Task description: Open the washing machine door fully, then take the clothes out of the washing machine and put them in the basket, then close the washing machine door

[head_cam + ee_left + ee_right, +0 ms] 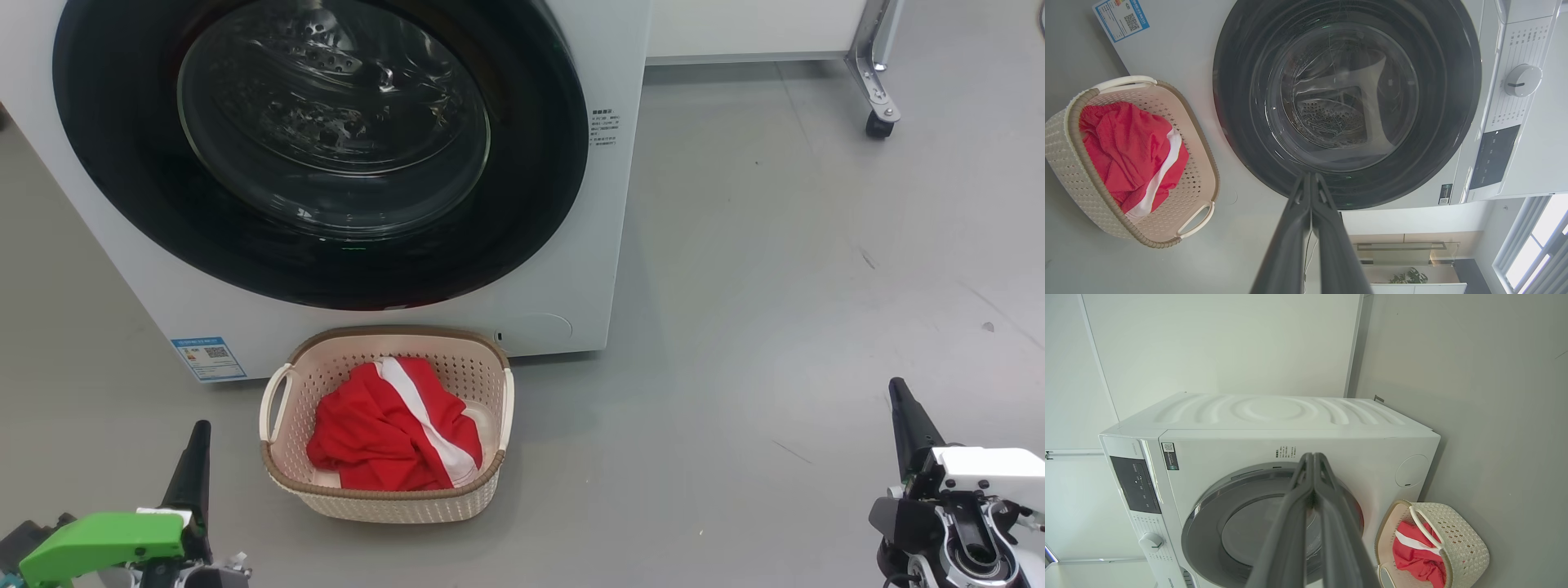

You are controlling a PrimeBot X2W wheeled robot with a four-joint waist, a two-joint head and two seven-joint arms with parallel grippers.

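The white washing machine (571, 269) fills the upper left of the head view. Its round black washing machine door (131, 188) lies flush against the front, glass centre showing the drum; the washing machine door (1453, 102) looks the same from the left wrist. On the floor before it stands the cream basket (392, 502) holding the red, white-striped clothes (367, 433). My left gripper (198, 431) sits shut and empty at the lower left, left of the basket. At the lower right my right gripper (896, 388) is shut and empty, well clear of everything. Both wrist views show fingers (1310, 179) pressed together.
Grey floor spreads to the right of the machine. A metal leg on a caster (878, 122) stands at the back right beneath a white panel. A blue sticker (208, 358) marks the machine's lower front. The control panel and dial (1521, 79) appear in the left wrist view.
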